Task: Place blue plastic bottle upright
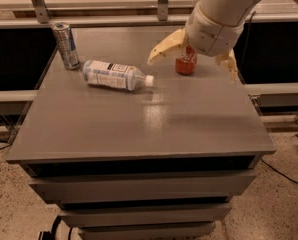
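Note:
The blue plastic bottle (114,75) lies on its side on the grey table (149,129), left of centre, with its white cap pointing right. My gripper (192,69) hangs above the table's far right part, to the right of the bottle and above it. It is open wide. Its left yellow finger (164,49) points down-left, and its tip is just above the bottle's cap. The other finger (230,64) is on the arm's right side. Nothing is held.
A slim silver-blue can (65,45) stands upright at the far left corner, close behind the bottle's base. A red Coca-Cola can (186,64) stands at the far right, partly hidden by my arm. A shelf rail runs behind the table.

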